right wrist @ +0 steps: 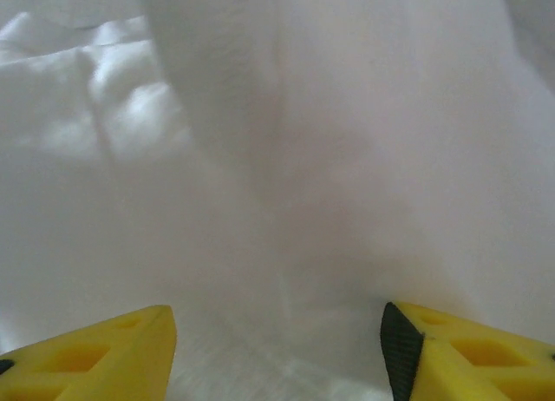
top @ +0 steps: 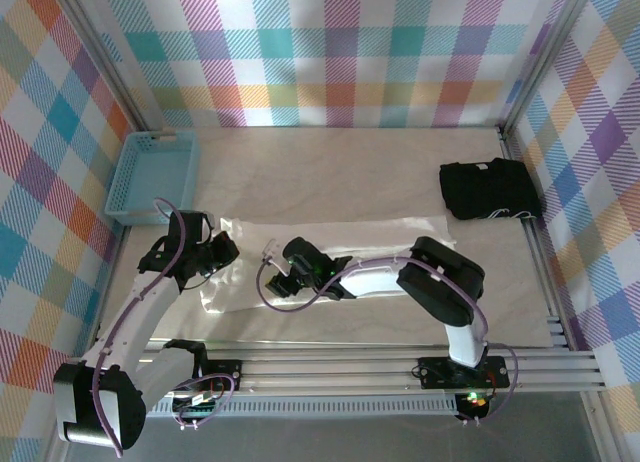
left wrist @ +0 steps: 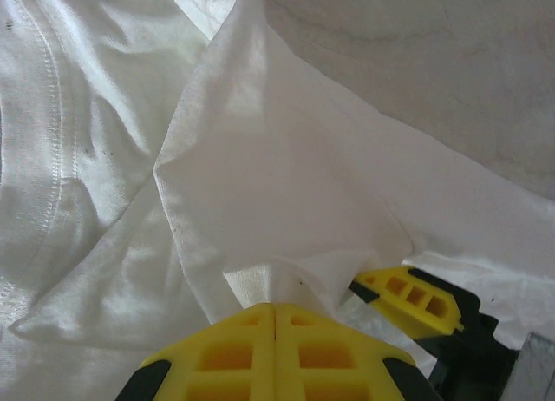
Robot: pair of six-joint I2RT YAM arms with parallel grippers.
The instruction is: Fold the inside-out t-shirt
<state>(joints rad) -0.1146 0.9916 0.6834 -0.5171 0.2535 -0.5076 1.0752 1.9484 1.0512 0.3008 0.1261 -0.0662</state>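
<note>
Pastel plaid walls box in a pale, marble-patterned counter, where the inside-out t-shirt lies as a long white band across the near half. It runs from close to the left edge past the middle, its thin cloth creased and faintly shiny. At the shirt's left end, the left fingers are pressed together on nothing, above the fabric. The left wrist camera shows the white cloth lying in folds beyond the closed yellow tips, with a stitched seam curving down the flatter cloth on the left and bare counter beyond the shirt's far edge. Near the middle of the garment, the right fingers stand well apart, low over the shirt. The right wrist camera shows blurred white folds between and beyond the two yellow tips, and nothing clamped in them. Seen from above, both arms reach in from the metal rail along the near edge, the right arm bent sharply leftward across the shirt. A blue basket sits in the far-left corner, just beyond the shirt's left end and apart from it. A black folded garment lies by the right edge, separate from the white cloth.
</note>
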